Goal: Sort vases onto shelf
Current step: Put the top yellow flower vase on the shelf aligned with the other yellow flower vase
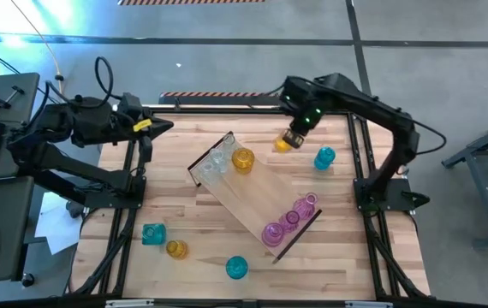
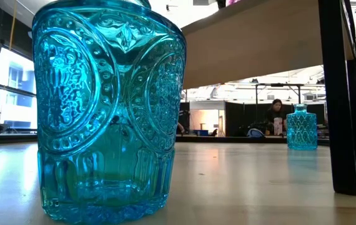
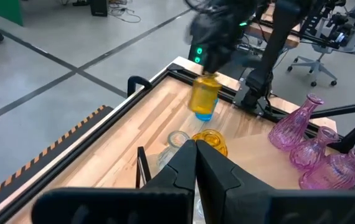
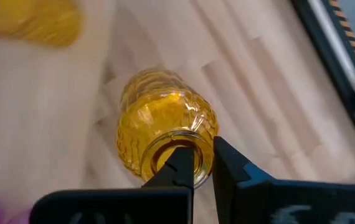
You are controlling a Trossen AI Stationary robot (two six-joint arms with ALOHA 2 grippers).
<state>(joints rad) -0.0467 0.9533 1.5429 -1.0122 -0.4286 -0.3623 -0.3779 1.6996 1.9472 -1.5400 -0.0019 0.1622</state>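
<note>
The shelf [image 1: 248, 192] lies slantwise mid-table. At its far-left end stand clear vases [image 1: 214, 162] and an amber one [image 1: 242, 160]. Three pink vases [image 1: 291, 218] stand at its near-right end. My right gripper [image 1: 294, 137] hovers beyond the shelf's far side, shut on another amber vase [image 1: 282, 144], which the left wrist view shows in the air [image 3: 203, 96]. A teal vase [image 1: 324, 157] stands on the table to its right. My left gripper [image 1: 165, 127] waits shut at the far left, touching nothing. My right gripper holds the amber vase by the rim of its mouth [image 4: 203, 163], one finger [image 4: 180, 165] inside the opening and the other [image 4: 227, 163] outside the neck. The fingers come from above, pointing steeply down. The vase hangs upright below them, lifted clear of the table.
Near the front edge stand a teal vase [image 1: 152, 233], an amber one [image 1: 176, 249] and another teal one [image 1: 236, 267], which looms large in the low view [image 2: 103, 112]. The shelf's dark end piece [image 2: 343, 94] stands at the low view's right. A person sits far behind.
</note>
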